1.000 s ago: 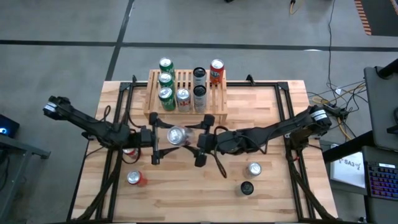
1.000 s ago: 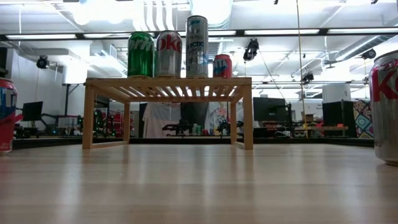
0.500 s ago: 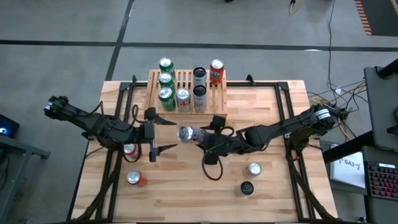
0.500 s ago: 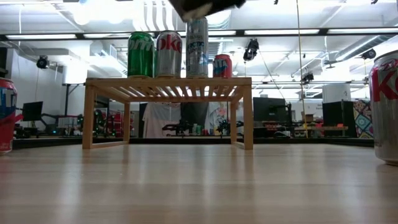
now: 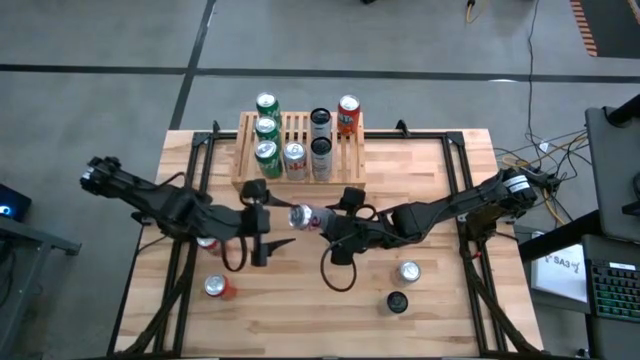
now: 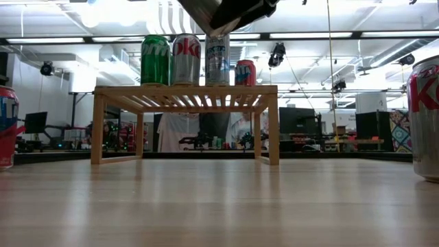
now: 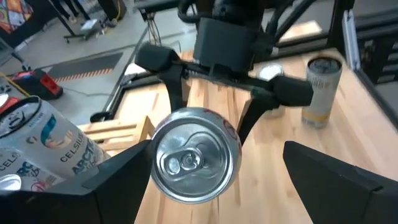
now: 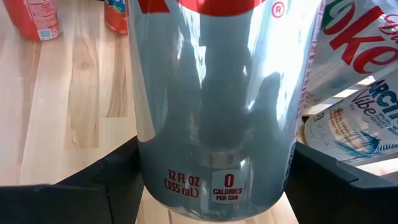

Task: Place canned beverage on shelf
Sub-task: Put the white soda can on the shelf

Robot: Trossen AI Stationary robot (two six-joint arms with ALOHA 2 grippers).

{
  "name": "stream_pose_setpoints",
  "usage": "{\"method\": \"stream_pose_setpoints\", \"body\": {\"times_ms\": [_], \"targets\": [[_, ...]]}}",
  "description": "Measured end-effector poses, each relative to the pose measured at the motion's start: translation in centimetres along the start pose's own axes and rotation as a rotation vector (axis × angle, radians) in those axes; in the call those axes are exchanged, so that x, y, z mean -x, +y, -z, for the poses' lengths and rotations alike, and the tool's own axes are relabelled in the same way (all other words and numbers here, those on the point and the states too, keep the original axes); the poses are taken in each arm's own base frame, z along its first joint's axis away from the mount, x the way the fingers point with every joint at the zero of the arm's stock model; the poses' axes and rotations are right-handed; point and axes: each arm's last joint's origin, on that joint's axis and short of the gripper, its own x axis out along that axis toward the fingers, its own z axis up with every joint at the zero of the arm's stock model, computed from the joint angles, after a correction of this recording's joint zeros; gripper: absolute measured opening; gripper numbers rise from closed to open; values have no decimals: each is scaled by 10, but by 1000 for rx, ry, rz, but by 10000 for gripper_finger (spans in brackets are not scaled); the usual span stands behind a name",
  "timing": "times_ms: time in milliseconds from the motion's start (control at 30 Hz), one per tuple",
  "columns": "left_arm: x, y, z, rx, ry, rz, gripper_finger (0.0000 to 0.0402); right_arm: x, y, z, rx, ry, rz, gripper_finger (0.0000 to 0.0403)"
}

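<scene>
The plank surface (image 5: 430,170) filled the middle of the high view, with the two dark arms reaching in from either side. At its far edge stood the shelf (image 5: 350,170), a low light-wood rack with a slatted top. Seven cans stood upright on it: three green ones (image 5: 267,130) in a line along its left part, a silver one with red lettering (image 5: 294,157) beside them, two tall pale ones (image 5: 320,135) in the middle, and an orange-red one (image 5: 348,115) at the far right corner.

The right tool (image 5: 322,219) hung above the surface just in front of the shelf, its jaws clenched around a silver canned beverage (image 5: 304,217) that lay on its side, top end pointing toward the left arm. In the right wrist view this can (image 8: 211,106) filled the space between the two dark fingers (image 8: 93,180).

The left tool (image 5: 262,218) sat close beside it to the left, released, its fingers (image 7: 118,180) spread wide and apart from the can, whose lid (image 7: 189,163) faced them.

Loose on the near part of the surface stood a red can (image 5: 217,288) on the left, another partly hidden under the left arm (image 5: 208,241), and a silver can (image 5: 407,271) and a dark-topped can (image 5: 397,302) on the right.
</scene>
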Motion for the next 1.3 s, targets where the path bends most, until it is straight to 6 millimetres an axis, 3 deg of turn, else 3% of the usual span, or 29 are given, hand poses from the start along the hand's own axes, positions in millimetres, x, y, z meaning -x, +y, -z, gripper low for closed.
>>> {"method": "stream_pose_setpoints", "body": {"times_ms": [600,900,1300], "targets": [[-2,4,-1,-1,42,-20,345,1,1,0,18,0,-3,292],[-1,6,1,-17,64,-46,396,1,1,0,15,0,-3,292],[-17,-2,6,-87,117,-48,373,1,1,0,14,0,-3,292]]}}
